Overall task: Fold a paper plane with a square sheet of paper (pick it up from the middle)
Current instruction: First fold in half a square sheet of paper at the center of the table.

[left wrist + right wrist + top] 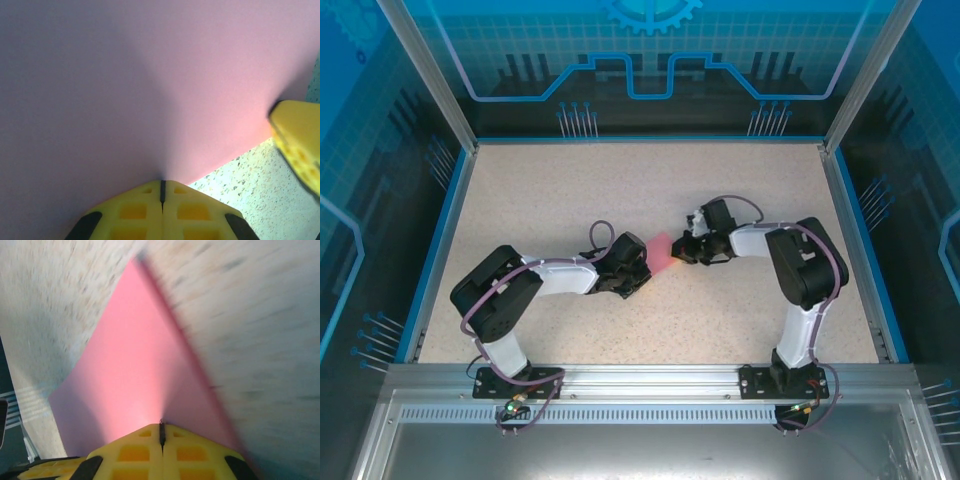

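two arms bent inward | left tool (pixel 162 183) clenched on paper sheet (pixel 661 249) | right tool (pixel 161 426) clenched on it

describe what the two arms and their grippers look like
The left arm and right arm match: white link shells between bulky black joint housings, with a purple-grey cable looped along each, on black base plates bolted to a metal rail. The left gripper and right gripper have bright yellow wedge-shaped fingers with square recessed pockets and black patches at the outer sides.
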Action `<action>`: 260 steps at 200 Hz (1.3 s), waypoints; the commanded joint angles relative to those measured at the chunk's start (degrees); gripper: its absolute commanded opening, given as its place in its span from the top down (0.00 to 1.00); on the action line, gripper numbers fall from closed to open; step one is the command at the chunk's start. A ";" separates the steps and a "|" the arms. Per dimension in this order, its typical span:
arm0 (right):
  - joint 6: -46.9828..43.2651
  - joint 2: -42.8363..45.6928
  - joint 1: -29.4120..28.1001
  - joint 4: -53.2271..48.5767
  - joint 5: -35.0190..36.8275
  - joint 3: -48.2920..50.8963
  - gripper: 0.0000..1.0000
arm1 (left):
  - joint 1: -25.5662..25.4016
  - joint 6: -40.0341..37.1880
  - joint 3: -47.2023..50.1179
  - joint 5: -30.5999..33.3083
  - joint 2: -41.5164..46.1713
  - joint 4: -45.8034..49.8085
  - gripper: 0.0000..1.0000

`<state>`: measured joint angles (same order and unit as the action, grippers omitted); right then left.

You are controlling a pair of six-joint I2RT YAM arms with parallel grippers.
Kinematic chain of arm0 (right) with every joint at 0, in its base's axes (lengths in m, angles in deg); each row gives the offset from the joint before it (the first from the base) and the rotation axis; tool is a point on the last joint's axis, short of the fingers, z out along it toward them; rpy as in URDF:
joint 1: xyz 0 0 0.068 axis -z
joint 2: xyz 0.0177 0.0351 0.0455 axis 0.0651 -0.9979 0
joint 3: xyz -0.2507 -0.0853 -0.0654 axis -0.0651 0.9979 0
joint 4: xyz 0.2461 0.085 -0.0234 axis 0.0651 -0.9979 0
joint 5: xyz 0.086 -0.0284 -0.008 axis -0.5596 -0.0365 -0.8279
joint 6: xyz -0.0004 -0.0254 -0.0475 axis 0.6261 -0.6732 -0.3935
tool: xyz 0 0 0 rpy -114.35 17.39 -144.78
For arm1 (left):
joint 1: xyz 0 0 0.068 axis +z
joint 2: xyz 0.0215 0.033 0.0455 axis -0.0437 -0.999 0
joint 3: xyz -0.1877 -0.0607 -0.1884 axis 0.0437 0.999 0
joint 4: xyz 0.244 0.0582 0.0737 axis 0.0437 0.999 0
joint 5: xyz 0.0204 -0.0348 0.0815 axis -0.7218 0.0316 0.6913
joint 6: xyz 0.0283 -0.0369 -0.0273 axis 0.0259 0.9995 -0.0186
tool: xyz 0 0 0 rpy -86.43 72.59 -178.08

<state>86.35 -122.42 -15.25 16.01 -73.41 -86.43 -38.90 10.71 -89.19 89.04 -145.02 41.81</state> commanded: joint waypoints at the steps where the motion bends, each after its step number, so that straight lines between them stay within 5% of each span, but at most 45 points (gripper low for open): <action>1: -2.40 3.14 4.79 -4.03 7.43 2.07 1.00 | 1.33 -4.59 2.93 0.02 -3.41 10.00 1.00; 54: -3.20 15.22 -0.41 -2.55 9.84 4.33 1.00 | 4.58 -22.39 0.31 -4.40 -5.12 5.99 1.00; 90: 1.93 8.21 -6.19 1.57 1.44 0.93 1.00 | 5.98 -27.51 1.02 -6.13 -2.86 5.50 1.00; 156: 5.19 1.11 -8.79 2.61 2.55 -0.08 1.00 | 6.01 -29.08 1.42 -7.79 2.99 5.08 1.00; 199: 6.98 0.44 -8.92 3.29 2.96 2.28 1.00 | 5.00 -21.69 2.34 -12.03 5.11 -5.85 1.00; 260: 11.72 0.94 -10.27 4.98 5.38 6.58 1.00 | -1.84 -3.29 3.04 5.44 1.38 -13.39 1.00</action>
<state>95.05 -120.76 -24.03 22.66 -70.22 -82.48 -38.88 -1.97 -87.42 84.80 -142.24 31.10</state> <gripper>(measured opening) 0.043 0.046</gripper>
